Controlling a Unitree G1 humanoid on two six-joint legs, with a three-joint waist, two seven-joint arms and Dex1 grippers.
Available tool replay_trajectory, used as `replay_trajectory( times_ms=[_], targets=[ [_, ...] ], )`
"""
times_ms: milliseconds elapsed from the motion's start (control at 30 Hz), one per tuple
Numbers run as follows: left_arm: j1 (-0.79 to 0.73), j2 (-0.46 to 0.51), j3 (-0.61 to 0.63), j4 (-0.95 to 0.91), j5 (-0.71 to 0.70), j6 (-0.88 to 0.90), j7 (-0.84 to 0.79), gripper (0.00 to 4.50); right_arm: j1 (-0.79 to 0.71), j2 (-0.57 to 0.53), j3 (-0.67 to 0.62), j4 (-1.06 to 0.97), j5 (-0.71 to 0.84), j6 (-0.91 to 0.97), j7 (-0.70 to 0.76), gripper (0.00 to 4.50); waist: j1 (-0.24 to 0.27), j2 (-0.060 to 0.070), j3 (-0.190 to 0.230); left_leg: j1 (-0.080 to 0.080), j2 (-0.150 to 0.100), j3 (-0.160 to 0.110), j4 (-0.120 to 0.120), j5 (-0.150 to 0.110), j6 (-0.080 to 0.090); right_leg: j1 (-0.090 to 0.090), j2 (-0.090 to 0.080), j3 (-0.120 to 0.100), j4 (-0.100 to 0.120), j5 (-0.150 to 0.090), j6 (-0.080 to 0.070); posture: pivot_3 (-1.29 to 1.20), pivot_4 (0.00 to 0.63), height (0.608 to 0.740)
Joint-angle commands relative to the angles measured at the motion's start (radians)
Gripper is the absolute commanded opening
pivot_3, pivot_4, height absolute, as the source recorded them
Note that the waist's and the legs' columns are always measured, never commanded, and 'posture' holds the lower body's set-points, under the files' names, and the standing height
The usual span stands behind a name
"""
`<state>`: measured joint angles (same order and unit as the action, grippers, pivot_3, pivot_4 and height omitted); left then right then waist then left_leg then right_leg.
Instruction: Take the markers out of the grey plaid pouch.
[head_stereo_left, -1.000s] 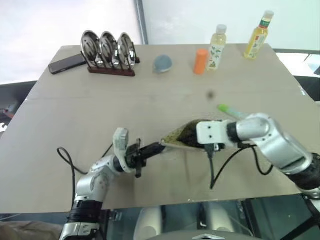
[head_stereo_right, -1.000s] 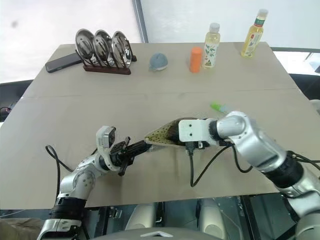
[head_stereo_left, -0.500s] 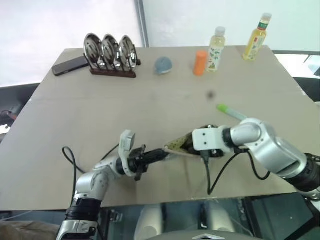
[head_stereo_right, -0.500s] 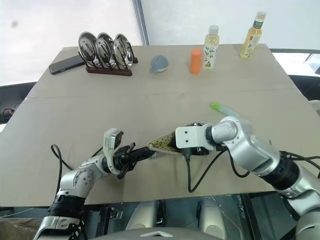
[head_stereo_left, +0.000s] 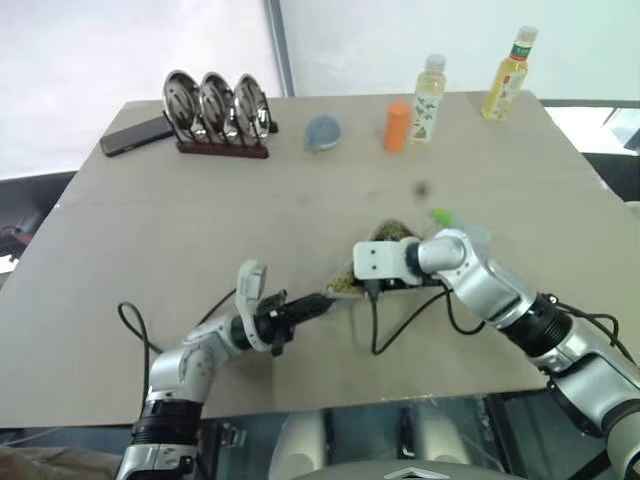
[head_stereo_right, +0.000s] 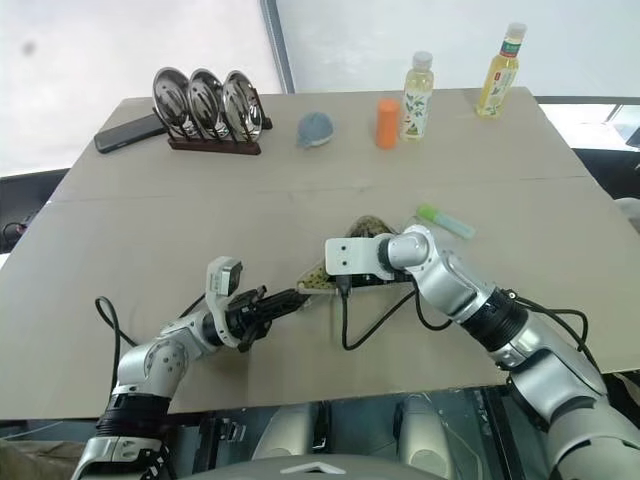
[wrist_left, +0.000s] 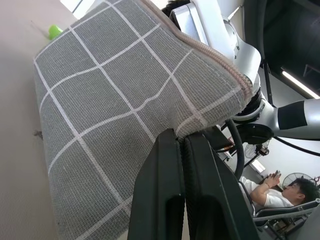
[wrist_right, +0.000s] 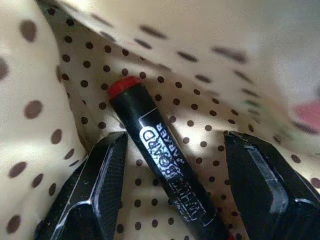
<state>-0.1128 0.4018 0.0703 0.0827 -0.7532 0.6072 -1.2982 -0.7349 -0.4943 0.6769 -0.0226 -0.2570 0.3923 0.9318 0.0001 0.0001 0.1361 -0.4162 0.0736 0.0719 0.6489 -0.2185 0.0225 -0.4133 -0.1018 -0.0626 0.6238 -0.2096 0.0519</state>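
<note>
right wrist view looks into the polka-dot lining of the grey plaid pouch (wrist_left: 115, 100), where a black marker (wrist_right: 160, 160) with a red end lies between the right gripper's (wrist_right: 172, 165) two black fingers (wrist_right: 102, 175). the fingers stand apart on either side of the barrel; one looks just beside it, and i cannot tell whether either touches it. white lettering runs along the barrel.

left wrist view shows the left gripper (wrist_left: 182, 145) with its fingers pressed together on the edge of the pouch, pinching the fabric near a corner below the zip seam. a bit of bright green shows past the far edge of the pouch.

from the head camera, the pouch sits near the middle of the table (head_stereo_left: 200, 220), its mouth facing the right gripper, which reaches into it. the green-capped marker (head_stereo_right: 445, 220) lies on the table just beyond the right arm, outside the pouch. along the far edge stand a rack of metal lids (head_stereo_left: 215, 105), a phone (head_stereo_left: 135, 133), a blue-grey lump (head_stereo_left: 323, 130), an orange cylinder (head_stereo_left: 397, 125) and two bottles (head_stereo_left: 428, 95).
</note>
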Motion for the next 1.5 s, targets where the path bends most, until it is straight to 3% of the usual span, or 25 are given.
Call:
replay_trajectory(
  times_ms=[33, 167, 367, 467, 667, 833, 967, 1167, 1267, 1433, 1500],
  targets=[
    [0.038, -0.029, -0.008, 0.014, -0.02, 0.018, 0.008, 0.0, 0.028, -0.022, 0.026, 0.063, -0.055, -0.051, 0.016, 2.6, -0.005, -0.001, -0.001, 0.0, 0.0, 0.0, 0.0, 0.0, 0.0, 0.0, 0.0, 0.0, 0.0, 0.0, 0.0, 0.0, 0.15, 0.74],
    [0.041, -0.037, 0.006, 0.004, -0.021, 0.012, 0.02, 0.0, 0.042, -0.054, -0.035, 0.002, -0.05, -0.046, 0.023, 0.91, -0.008, -0.002, -0.001, 0.0, 0.0, 0.0, 0.0, 0.0, 0.0, 0.0, -0.001, 0.0, 0.0, 0.0, 0.0, 0.0, 0.15, 0.74],
    [0.01, -0.082, 0.042, 0.058, 0.055, -0.153, 0.072, 0.0, 0.086, -0.127, -0.242, -0.276, 0.083, 0.121, 0.089, 0.91, 0.009, 0.0, 0.0, -0.002, -0.001, 0.001, 0.0, 0.0, 0.0, -0.001, -0.002, 0.0, -0.002, 0.0, 0.0, 0.0, 0.15, 0.74],
    [-0.054, -0.11, 0.058, 0.153, 0.157, -0.364, 0.11, 0.0, 0.116, -0.187, -0.391, -0.44, 0.21, 0.274, 0.141, 0.91, 0.025, 0.0, 0.001, -0.002, -0.001, -0.001, -0.001, 0.0, 0.0, -0.001, -0.002, -0.001, -0.002, 0.0, 0.0, 0.0, 0.15, 0.74],
    [-0.136, -0.119, 0.056, 0.282, 0.227, -0.55, 0.097, 0.0, 0.192, -0.274, -0.527, -0.571, 0.362, 0.431, 0.163, 0.91, 0.017, -0.002, 0.0, -0.002, 0.0, -0.004, -0.001, -0.003, -0.005, 0.0, -0.001, -0.003, -0.002, 0.0, 0.0, 0.0, 0.15, 0.74],
    [-0.168, -0.112, 0.046, 0.348, 0.293, -0.716, 0.078, 0.0, 0.184, -0.203, -0.692, -0.606, 0.53, 0.567, 0.094, 0.91, 0.013, -0.003, 0.002, -0.002, -0.001, -0.003, 0.0, -0.002, -0.002, 0.0, -0.001, -0.003, -0.003, 0.0, 0.0, 0.0, 0.15, 0.74],
    [-0.171, -0.096, 0.037, 0.381, 0.349, -0.858, 0.07, 0.0, 0.034, -0.005, -0.972, -0.565, 0.733, 0.77, -0.062, 0.91, 0.012, -0.004, 0.004, -0.004, 0.0, -0.003, -0.002, 0.0, 0.0, -0.002, 0.0, -0.002, -0.004, 0.001, -0.001, 0.0, 0.15, 0.74],
    [-0.147, -0.037, 0.047, 0.403, 0.392, -1.022, 0.064, 0.0, -0.087, -0.032, -1.213, -0.498, 0.865, 0.921, -0.192, 0.91, 0.013, -0.005, 0.004, -0.015, -0.001, -0.005, -0.002, 0.0, 0.0, -0.007, -0.001, -0.005, -0.008, 0.003, -0.005, 0.0, 0.15, 0.74],
    [-0.129, -0.02, 0.049, 0.384, 0.379, -1.028, 0.061, 0.0, -0.058, -0.121, -1.204, -0.455, 0.851, 0.901, -0.219, 0.91, 0.012, -0.004, 0.004, -0.016, -0.001, -0.002, -0.006, 0.0, 0.0, -0.009, -0.001, -0.004, -0.01, 0.003, -0.004, 0.0, 0.15, 0.74],
    [-0.101, -0.013, 0.042, 0.337, 0.369, -1.02, 0.076, 0.0, 0.112, -0.317, -0.982, -0.289, 0.689, 0.755, -0.237, 0.91, 0.008, -0.005, 0.004, -0.015, -0.001, -0.002, -0.011, 0.0, 0.0, -0.01, 0.0, -0.004, -0.014, 0.003, -0.003, 0.0, 0.15, 0.74],
    [-0.091, -0.015, 0.035, 0.314, 0.368, -1.016, 0.08, 0.0, 0.172, -0.346, -0.914, -0.198, 0.646, 0.701, -0.239, 0.91, 0.008, -0.005, 0.004, -0.015, -0.001, -0.001, -0.011, 0.0, 0.0, -0.009, 0.0, -0.003, -0.014, 0.003, -0.003, 0.0, 0.15, 0.74]
  ],
)
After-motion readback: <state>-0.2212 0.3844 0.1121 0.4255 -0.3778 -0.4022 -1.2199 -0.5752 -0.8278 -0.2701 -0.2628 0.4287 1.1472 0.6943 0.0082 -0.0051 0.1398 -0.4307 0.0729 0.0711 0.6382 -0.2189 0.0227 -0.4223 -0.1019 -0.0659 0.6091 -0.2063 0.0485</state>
